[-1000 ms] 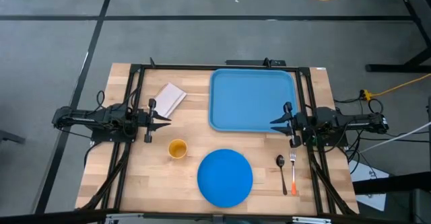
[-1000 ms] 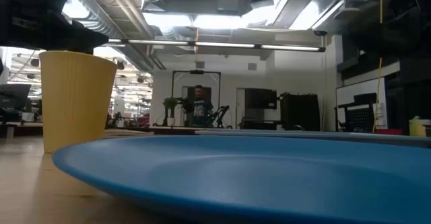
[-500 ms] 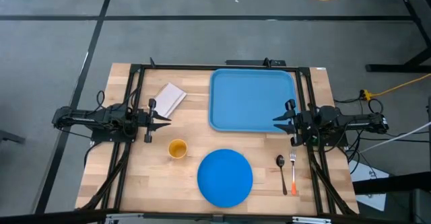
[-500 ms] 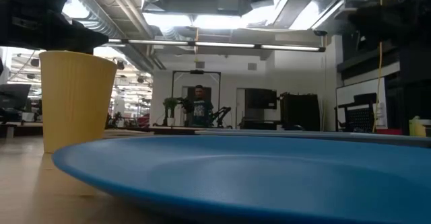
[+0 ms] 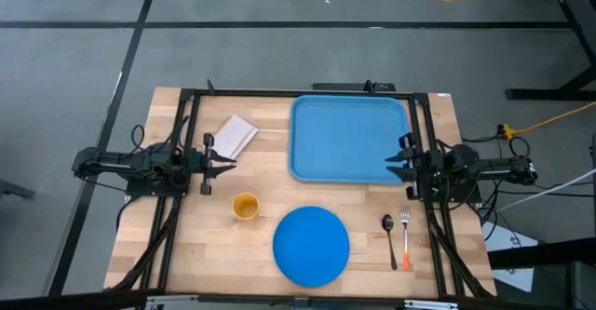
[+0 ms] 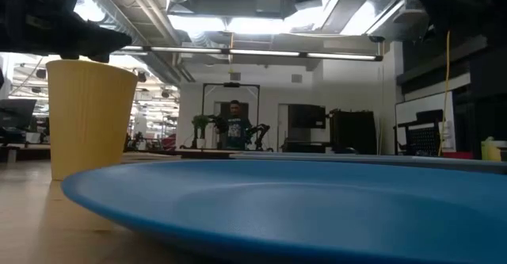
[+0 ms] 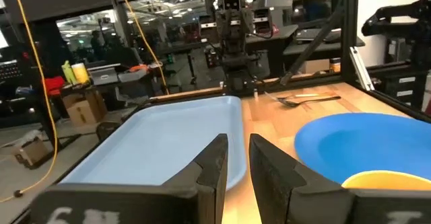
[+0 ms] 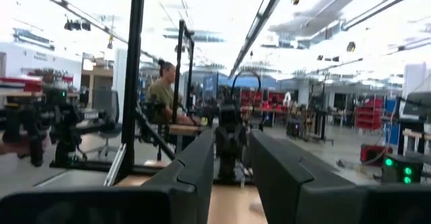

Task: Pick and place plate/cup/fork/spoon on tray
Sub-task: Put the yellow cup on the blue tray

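On the counter (image 5: 186, 245) the tray (image 5: 349, 138) lies empty; the plate (image 5: 311, 245), cup (image 5: 245, 206), fork (image 5: 406, 235) and spoon (image 5: 388, 238) sit apart nearer the front. Left gripper (image 5: 226, 166) and right gripper (image 5: 393, 166) – fingers slightly spread – hold nothing.

In the low view the flat round blue plate (image 6: 277, 204) runs off the frame's edge, hiding most of the bench behind it.

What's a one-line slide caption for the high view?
Both grippers, left and right, hover empty beside the tray; plate, cup, spoon and fork wait on the table.
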`<move>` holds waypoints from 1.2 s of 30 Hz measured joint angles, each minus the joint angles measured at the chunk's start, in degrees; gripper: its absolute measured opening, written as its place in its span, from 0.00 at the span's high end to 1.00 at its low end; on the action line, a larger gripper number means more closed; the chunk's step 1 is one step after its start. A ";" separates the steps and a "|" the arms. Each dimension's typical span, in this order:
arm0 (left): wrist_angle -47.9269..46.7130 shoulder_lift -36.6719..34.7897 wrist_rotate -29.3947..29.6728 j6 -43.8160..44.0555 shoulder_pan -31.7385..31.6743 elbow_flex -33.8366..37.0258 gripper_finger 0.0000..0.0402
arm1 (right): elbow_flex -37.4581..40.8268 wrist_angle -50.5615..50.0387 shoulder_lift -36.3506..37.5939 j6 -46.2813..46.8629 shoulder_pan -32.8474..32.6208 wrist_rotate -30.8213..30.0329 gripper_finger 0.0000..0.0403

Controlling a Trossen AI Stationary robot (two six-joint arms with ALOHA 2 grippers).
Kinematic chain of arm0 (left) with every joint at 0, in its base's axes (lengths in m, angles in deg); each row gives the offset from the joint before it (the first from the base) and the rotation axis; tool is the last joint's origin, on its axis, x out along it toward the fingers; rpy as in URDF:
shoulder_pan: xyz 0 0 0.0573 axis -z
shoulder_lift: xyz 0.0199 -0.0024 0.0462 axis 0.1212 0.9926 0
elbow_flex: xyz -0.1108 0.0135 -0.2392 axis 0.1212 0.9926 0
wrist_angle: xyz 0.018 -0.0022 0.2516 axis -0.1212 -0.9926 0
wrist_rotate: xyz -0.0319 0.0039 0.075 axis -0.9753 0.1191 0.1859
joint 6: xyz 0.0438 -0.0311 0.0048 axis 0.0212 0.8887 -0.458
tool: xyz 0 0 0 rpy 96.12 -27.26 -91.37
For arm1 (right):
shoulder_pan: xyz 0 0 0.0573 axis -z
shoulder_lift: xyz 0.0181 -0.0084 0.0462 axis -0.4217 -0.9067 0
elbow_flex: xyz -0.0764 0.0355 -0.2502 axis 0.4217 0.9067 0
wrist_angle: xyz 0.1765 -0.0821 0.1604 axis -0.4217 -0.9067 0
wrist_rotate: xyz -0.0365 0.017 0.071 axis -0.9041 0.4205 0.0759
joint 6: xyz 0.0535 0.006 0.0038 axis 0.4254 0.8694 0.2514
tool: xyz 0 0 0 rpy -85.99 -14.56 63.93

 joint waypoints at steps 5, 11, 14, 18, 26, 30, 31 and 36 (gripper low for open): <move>5.72 0.00 -3.06 10.21 0.01 0.00 0.86 | 0.00 1.15 0.00 0.36 0.00 0.02 0.75; 18.83 -0.02 6.86 21.28 -0.02 0.00 0.86 | 0.00 1.15 -0.02 1.63 0.00 0.02 0.75; 19.08 0.00 14.21 25.26 -0.02 0.00 0.86 | 0.00 1.15 -0.02 -0.62 0.00 0.01 0.75; 22.91 0.70 11.12 35.02 0.08 0.00 0.86 | 0.00 1.18 -0.02 -2.83 0.00 -0.02 0.75; 29.23 17.34 4.61 35.48 2.86 -6.40 0.86 | 0.00 1.18 -0.02 -2.60 0.00 -1.21 0.75; 29.34 29.50 -6.91 27.84 3.13 -17.57 0.86 | 0.00 1.18 -0.04 -2.56 0.00 -3.67 0.75; 28.79 32.59 -10.31 25.24 3.13 -20.77 0.86 | 0.00 1.18 -0.04 -2.55 0.00 -4.07 0.75; 15.67 44.55 -17.43 7.88 3.12 -34.36 0.86 | 0.00 1.15 -0.04 -2.29 0.00 -4.07 0.75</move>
